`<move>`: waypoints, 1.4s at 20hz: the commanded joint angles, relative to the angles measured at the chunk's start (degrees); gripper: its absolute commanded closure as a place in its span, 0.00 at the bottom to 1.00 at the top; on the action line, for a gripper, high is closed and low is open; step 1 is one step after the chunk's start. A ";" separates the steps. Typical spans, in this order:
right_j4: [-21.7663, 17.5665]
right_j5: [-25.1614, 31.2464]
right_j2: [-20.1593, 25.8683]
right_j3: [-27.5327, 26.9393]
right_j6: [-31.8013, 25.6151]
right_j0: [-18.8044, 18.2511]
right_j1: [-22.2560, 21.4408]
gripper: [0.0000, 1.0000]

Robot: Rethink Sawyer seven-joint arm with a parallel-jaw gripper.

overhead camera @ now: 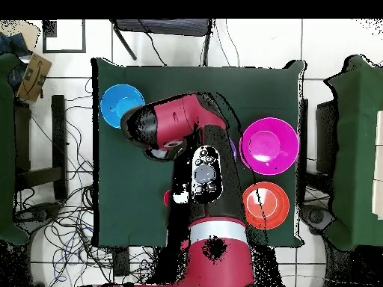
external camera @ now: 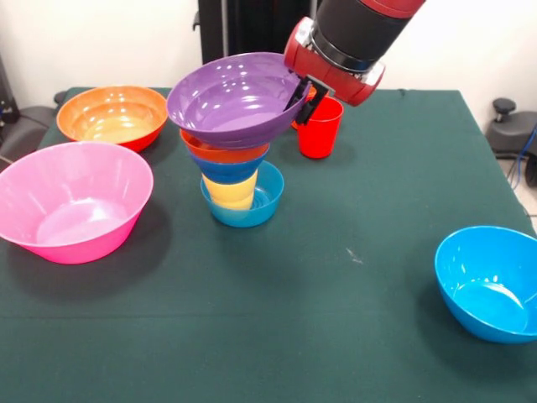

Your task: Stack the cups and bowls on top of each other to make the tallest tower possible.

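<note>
The tower stands mid-table: a small blue bowl [external camera: 252,210] at the base, then a yellow cup [external camera: 228,191], another small blue bowl [external camera: 225,171] and a small orange bowl [external camera: 220,153]. On top rests the purple bowl [external camera: 235,101], tilted toward the camera. My gripper [external camera: 302,99] is shut on that bowl's right rim, with one black finger showing outside the rim. A red cup [external camera: 320,128] stands upright just behind and right of the tower. In the overhead view the arm [overhead camera: 198,161] hides the tower and the gripper; only a purple sliver [overhead camera: 233,149] of the top bowl shows.
A large pink bowl [external camera: 74,200] [overhead camera: 268,144] sits left of the tower, and a large orange bowl [external camera: 113,116] [overhead camera: 265,204] lies behind it. A bright blue bowl [external camera: 491,281] [overhead camera: 122,105] rests near the front right corner of the green table [external camera: 336,319].
</note>
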 commanded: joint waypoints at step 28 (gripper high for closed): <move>-0.35 -5.13 2.48 10.15 -4.72 -2.31 -4.30 1.00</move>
